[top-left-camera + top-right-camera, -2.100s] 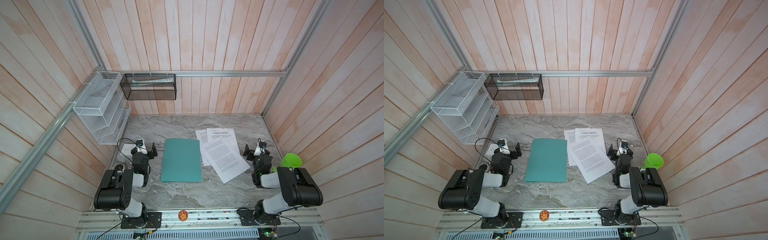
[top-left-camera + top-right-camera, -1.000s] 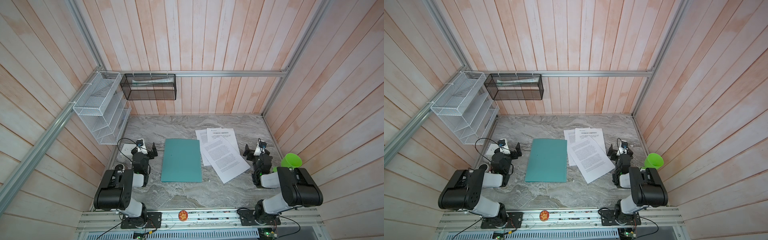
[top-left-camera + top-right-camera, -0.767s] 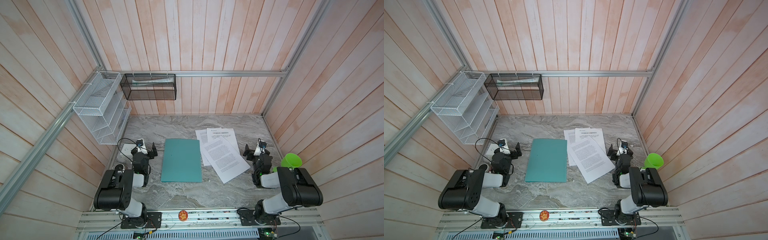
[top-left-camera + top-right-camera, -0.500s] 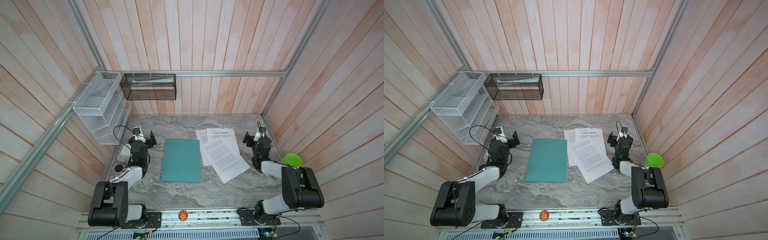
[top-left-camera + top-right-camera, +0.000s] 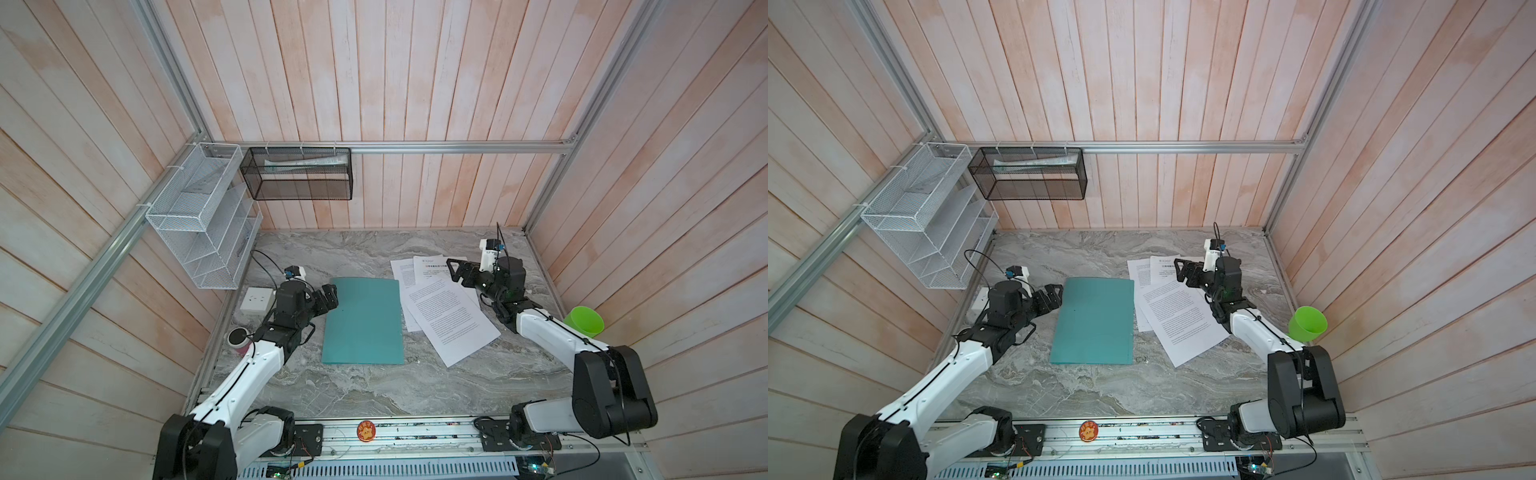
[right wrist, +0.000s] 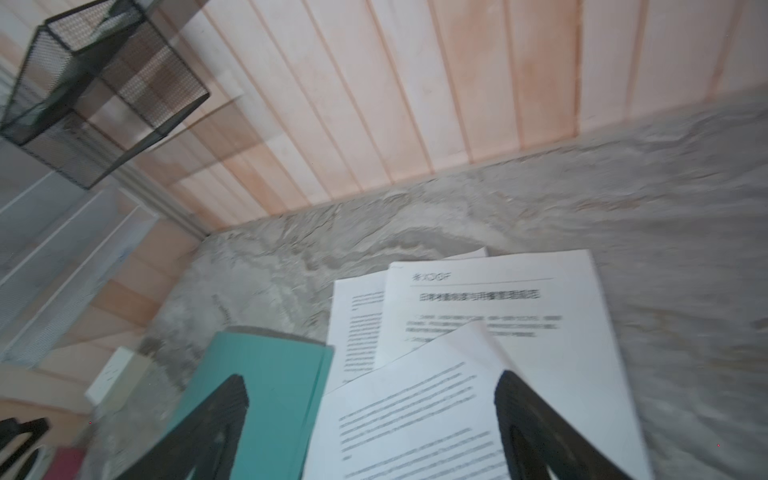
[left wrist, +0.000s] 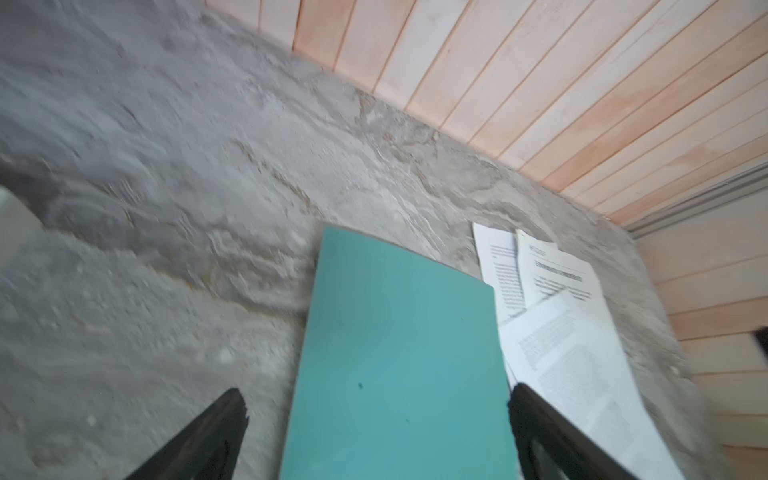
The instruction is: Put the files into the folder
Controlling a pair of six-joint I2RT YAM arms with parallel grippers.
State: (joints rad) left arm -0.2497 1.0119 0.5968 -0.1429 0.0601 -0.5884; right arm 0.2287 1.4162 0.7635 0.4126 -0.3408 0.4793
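Both top views show you, starting at the left, the left gripper (image 5: 331, 297) by the folder's far left corner, jaws spread wide and empty. The folder (image 5: 365, 320) is plain teal, closed and flat on the marble table (image 5: 374, 390). Just beside its right edge the files (image 5: 449, 320) lie fanned, three white printed sheets overlapping. In the right wrist view a logo (image 6: 432, 277) reads roughly "XDOF" above a bold heading (image 6: 480, 296) too blurred to read. The right gripper (image 5: 453, 271) hovers over their far end, jaws wide, gripping nothing. A green cup (image 5: 584, 321) sits by the right wall.
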